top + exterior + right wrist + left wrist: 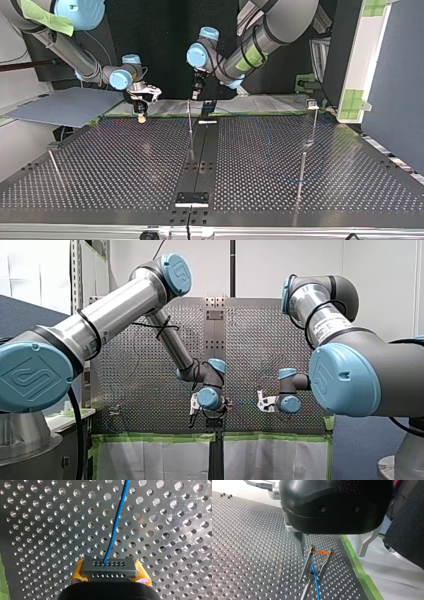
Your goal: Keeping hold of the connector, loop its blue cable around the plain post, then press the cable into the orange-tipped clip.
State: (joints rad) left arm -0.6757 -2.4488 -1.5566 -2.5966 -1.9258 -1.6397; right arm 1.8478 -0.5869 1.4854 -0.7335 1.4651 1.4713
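In the right wrist view my right gripper is shut on the dark connector, held between yellow pads. The blue cable leaves the connector and runs away over the perforated plate. In the left wrist view my left gripper stands open above the orange-tipped clip, one metal finger on each side of it and neither touching it. The blue cable runs between the clip's two metal arms. In the top view my right gripper hangs at the table's far edge, and my left gripper is near the middle.
Thin upright posts stand on the perforated table, another post at the far right and one at the left. Green tape edges the plate beside the clip. A dark centre strip runs across the table.
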